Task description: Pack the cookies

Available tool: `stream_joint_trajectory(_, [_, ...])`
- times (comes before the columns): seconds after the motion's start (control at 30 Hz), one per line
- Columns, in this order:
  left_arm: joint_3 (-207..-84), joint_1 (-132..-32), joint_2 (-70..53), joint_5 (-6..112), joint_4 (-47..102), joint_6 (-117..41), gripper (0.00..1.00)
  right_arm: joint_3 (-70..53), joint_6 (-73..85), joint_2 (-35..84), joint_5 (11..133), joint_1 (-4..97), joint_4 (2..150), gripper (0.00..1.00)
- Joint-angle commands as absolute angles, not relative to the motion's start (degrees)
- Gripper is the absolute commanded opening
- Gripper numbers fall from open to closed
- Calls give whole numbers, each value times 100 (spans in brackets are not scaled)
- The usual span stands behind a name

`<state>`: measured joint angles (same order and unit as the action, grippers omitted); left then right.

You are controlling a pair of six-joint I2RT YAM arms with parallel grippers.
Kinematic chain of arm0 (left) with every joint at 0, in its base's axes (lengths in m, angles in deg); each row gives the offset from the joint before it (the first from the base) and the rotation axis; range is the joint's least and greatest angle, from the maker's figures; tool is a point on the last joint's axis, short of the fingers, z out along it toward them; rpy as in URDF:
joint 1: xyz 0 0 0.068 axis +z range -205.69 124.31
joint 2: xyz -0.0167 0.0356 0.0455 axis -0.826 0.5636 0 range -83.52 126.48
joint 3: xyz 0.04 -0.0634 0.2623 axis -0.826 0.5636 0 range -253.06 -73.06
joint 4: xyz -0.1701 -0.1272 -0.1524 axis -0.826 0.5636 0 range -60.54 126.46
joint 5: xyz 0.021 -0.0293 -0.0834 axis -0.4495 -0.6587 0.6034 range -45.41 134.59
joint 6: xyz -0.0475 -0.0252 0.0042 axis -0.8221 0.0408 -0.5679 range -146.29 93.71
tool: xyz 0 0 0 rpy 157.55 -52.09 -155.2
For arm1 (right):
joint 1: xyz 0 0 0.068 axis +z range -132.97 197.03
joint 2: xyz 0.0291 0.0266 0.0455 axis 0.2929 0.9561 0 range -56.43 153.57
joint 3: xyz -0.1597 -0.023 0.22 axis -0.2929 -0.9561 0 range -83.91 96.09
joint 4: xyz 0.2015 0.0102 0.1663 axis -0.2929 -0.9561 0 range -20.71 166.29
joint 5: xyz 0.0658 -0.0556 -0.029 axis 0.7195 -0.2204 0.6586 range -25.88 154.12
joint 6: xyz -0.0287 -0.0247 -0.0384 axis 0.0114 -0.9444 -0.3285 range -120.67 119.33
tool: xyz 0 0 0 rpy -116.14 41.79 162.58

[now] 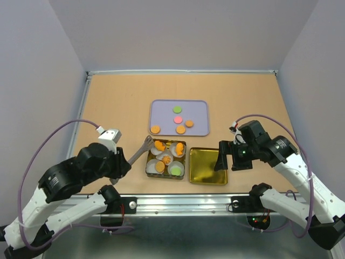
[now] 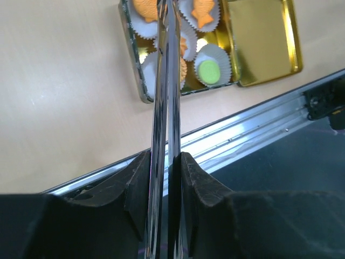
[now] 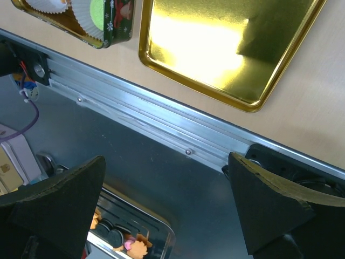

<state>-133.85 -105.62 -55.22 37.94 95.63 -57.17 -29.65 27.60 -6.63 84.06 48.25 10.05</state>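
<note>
Several cookies lie on a lavender tray (image 1: 200,104): a green one (image 1: 177,109), a pink one (image 1: 178,119) and three orange ones (image 1: 155,129). More cookies sit in white paper cups inside an open tin (image 1: 149,171), among them a green one (image 2: 209,71). My left gripper (image 1: 122,166) (image 2: 164,162) is shut on metal tongs (image 1: 139,152) (image 2: 166,108), whose arms are squeezed together; their tips reach over the tin's left side. My right gripper (image 1: 222,156) (image 3: 167,162) is open and empty, above the right part of the gold lid (image 1: 208,165) (image 3: 215,43).
The gold lid lies right of the tin (image 2: 135,70), close to the table's metal front rail (image 3: 161,129). Below the table edge, the right wrist view shows another tray (image 3: 129,237) with small pieces. White walls enclose the table.
</note>
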Motion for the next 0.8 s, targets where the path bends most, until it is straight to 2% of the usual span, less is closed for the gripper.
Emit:
stream_joint_trajectory(0.0, [-13545, -10597, -4663, 3160, 9065, -5881, 36, -3083, 2816, -633, 8451, 4867, 1275, 100])
stream_joint_trajectory(0.17, [-13835, -10597, -4065, 2457, 8792, -5978, 47, -3074, 2834, -659, 8416, 4867, 1292, 100])
stream_joint_trajectory(0.37, [-13986, -10396, -3422, 1779, 8423, -5812, 51, -3012, 2842, -659, 8328, 4867, 1292, 100])
stream_joint_trajectory(0.57, [-13889, -9578, -3052, 1971, 7720, -5039, 54, -2898, 2799, -510, 8231, 4867, 1310, 100])
stream_joint_trajectory(0.77, [-13538, -8163, -2674, 2876, 6780, -3966, 55, -2784, 2772, -255, 8126, 4876, 1424, 100])
